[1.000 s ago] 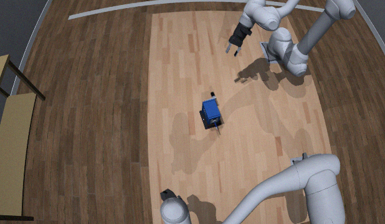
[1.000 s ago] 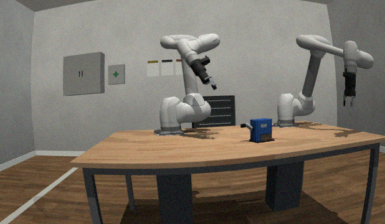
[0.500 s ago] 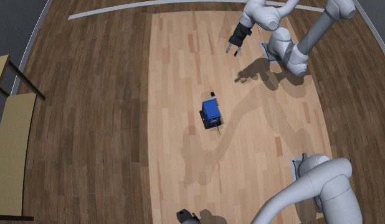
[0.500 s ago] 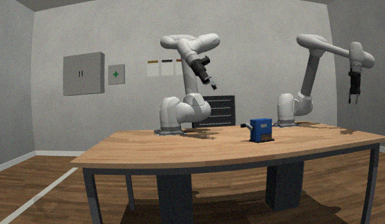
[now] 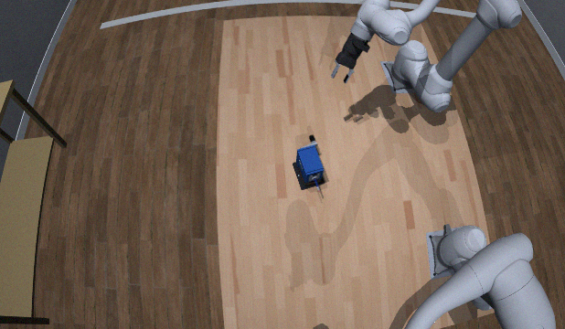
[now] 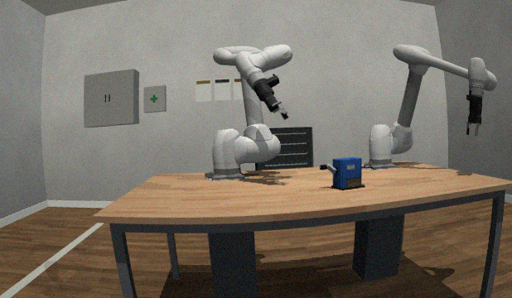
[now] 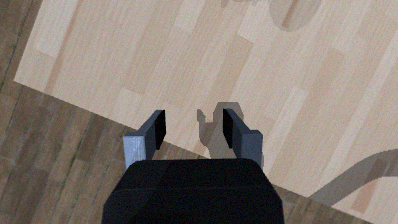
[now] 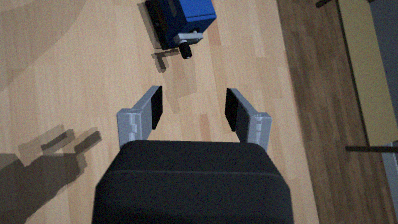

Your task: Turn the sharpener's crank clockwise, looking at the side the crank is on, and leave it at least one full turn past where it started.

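The blue sharpener [image 5: 309,159] [image 6: 341,174] [image 8: 196,12] stands upright on its black base on the table. Its grey crank [image 8: 189,38] with a black knob [image 5: 312,138] [image 6: 323,166] [image 8: 185,50] sticks out on the side facing the right arm. My right gripper [image 5: 339,79] [image 6: 283,114] [image 8: 194,100] is open and empty, above the table and well clear of the crank. My left gripper [image 6: 472,129] [image 7: 194,121] is open and empty, high near the table's far end, away from the sharpener. It is outside the top view.
A thin rod [image 5: 320,192] sticks out from the sharpener's end opposite the crank. The wooden table [image 5: 260,256] [image 6: 239,203] carries both arm bases along one edge. A tan bench [image 5: 19,228] stands on the floor beyond the opposite edge.
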`<state>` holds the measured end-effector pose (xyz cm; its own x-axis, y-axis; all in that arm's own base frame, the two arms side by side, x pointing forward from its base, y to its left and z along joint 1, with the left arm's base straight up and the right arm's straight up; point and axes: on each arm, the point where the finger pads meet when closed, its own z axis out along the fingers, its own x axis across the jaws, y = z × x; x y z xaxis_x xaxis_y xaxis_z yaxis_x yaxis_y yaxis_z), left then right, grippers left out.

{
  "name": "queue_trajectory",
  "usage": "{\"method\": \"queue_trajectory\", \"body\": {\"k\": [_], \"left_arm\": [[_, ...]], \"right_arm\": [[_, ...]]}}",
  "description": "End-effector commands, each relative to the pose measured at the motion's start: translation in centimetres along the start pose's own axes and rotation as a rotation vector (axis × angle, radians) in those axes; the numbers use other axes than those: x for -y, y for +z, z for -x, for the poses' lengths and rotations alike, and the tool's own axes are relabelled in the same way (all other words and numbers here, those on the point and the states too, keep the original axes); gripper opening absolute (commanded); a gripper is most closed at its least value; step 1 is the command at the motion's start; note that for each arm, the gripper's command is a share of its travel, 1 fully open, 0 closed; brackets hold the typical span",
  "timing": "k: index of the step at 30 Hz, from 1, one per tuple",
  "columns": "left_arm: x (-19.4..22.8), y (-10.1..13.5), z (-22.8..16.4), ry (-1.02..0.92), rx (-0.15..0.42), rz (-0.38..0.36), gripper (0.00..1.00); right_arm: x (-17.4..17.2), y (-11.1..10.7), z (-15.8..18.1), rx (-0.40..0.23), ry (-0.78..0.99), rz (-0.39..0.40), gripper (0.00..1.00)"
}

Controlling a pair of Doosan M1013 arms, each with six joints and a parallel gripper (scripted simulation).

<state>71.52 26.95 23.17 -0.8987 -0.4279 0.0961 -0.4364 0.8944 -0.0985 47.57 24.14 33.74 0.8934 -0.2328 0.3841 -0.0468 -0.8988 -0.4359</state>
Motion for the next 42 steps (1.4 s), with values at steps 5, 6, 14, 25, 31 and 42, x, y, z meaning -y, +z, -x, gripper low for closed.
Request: {"method": "queue_trajectory", "body": {"k": [5,6,14,25,31,42], "left_arm": [[-3.9,-0.7,-1.7,0.017,-0.008,0.000,1.00],[-4.7,-0.8,-2.1,0.020,-0.010,-0.001,1.00],[-10.6,-1.7,-5.4,0.047,-0.025,-0.005,1.00],[-16.7,-2.4,-9.7,0.077,-0.043,-0.014,1.00],[-20.3,-2.8,-12.9,0.097,-0.054,-0.022,1.00],[-25.2,-3.3,-18.0,0.127,-0.069,-0.038,1.00]], "right_arm": [[0.0,0.0,-0.1,-0.001,0.000,-0.001,1.00],[0.0,0.0,-0.1,-0.001,0.000,-0.001,1.00],[0.0,0.0,-0.1,-0.001,0.000,-0.001,1.00],[0.0,0.0,-0.1,-0.001,0.000,-0.001,1.00],[0.0,0.0,-0.1,-0.001,0.000,-0.001,1.00],[0.0,0.0,-0.1,-0.001,0.000,-0.001,1.00]]}}
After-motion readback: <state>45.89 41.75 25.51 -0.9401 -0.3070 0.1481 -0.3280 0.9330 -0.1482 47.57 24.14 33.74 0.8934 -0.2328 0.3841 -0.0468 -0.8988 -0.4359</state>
